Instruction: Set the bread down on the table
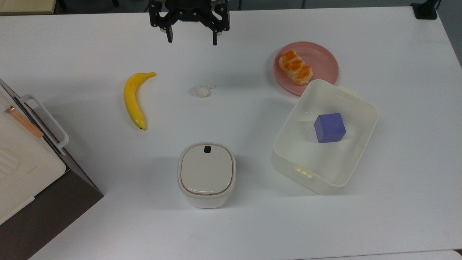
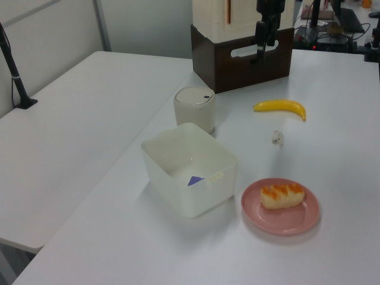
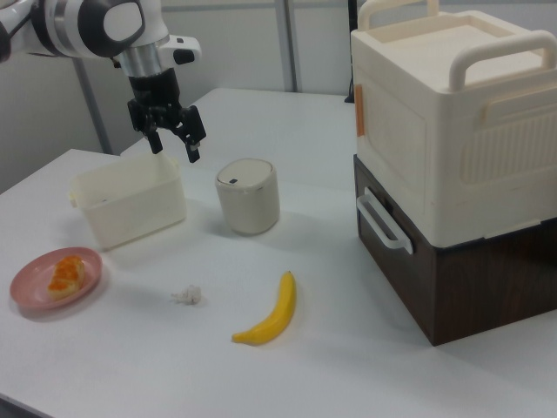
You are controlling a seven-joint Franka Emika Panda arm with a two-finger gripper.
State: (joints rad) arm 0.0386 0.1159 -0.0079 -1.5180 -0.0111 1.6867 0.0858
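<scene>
The bread (image 1: 295, 67) is a golden-brown roll with orange glazed bumps. It lies on a round pink plate (image 1: 325, 59) at the top view's upper right; the left and right views show it on the plate too. My gripper (image 1: 192, 40) hangs open and empty above the white table (image 1: 252, 224) near its far edge, well to the top view's left of the plate. In the right view the gripper (image 3: 175, 150) hovers high, above the plastic box.
A yellow banana (image 1: 133, 98) and a tiny white lump (image 1: 203, 90) lie mid-table. A lidded cream canister (image 1: 206, 174) stands nearer the front. An open plastic box (image 1: 357, 108) holding a purple cube (image 1: 329, 127) touches the plate. A cream-and-brown case (image 3: 452, 165) stands at the top view's left.
</scene>
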